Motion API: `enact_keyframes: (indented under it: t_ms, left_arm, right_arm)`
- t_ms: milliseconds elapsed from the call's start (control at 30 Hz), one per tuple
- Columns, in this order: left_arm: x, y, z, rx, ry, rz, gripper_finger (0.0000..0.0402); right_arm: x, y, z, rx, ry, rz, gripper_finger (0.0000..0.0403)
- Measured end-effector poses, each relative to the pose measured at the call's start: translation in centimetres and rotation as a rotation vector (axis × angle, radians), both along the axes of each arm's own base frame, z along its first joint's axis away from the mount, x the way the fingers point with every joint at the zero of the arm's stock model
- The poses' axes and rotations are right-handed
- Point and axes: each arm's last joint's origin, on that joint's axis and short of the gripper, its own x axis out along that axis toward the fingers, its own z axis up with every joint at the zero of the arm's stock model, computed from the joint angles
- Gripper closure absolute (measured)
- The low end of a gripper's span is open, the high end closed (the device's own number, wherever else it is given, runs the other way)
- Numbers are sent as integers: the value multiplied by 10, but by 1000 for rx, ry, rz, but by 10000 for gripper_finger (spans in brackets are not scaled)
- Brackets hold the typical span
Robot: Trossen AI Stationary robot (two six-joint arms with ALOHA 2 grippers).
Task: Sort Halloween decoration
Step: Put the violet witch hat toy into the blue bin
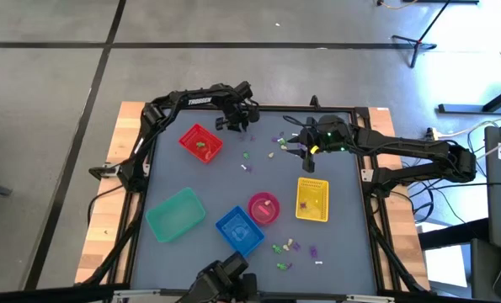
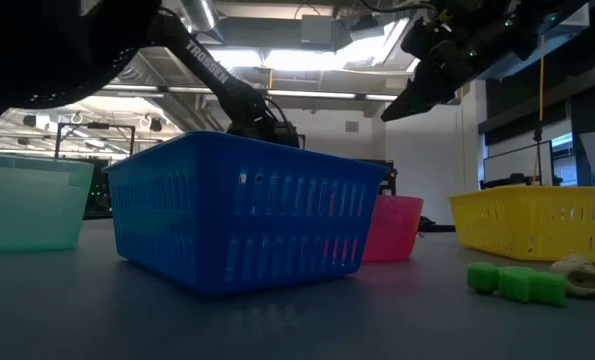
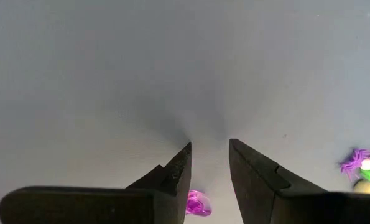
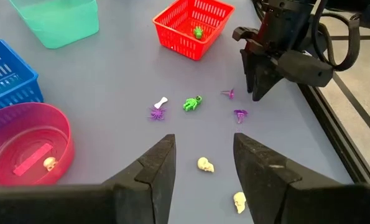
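Both my grippers hover empty, fingers spread, over the upper-centre trinkets. The right gripper (image 4: 203,155) frames a cream skull (image 4: 204,165); it stays still, held high and tilted. The left gripper (image 3: 208,163) waits above a purple trinket (image 3: 197,203).

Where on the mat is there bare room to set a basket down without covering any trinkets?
Bare mat lies ahead of the teal basket, between it and the red basket. Another bare strip runs beside the yellow basket toward the right edge. Crowded: the far middle between the left gripper and right gripper, and the near trinket cluster.
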Motion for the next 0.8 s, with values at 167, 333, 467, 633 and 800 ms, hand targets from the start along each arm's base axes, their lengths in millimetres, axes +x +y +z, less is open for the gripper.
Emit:
enact_keyframes:
  t_ms: [167,333,467,633,800]
  left_arm:
    - [1,1,1,27,-34,-93,308]
    - [7,5,15,115,-77,-260,308]
    - [14,2,30,193,-104,-440,308]
    - [16,-9,48,259,-3,-706,308]
    - [18,-27,50,308,147,-1000,308]
  right_arm:
    - [0,0,0,0,0,0,244]
    - [0,0,0,0,-1,0,244]
    - [0,0,0,-1,-1,0,244]
    - [0,0,0,-1,-1,0,244]
    - [0,0,0,-1,-1,0,244]
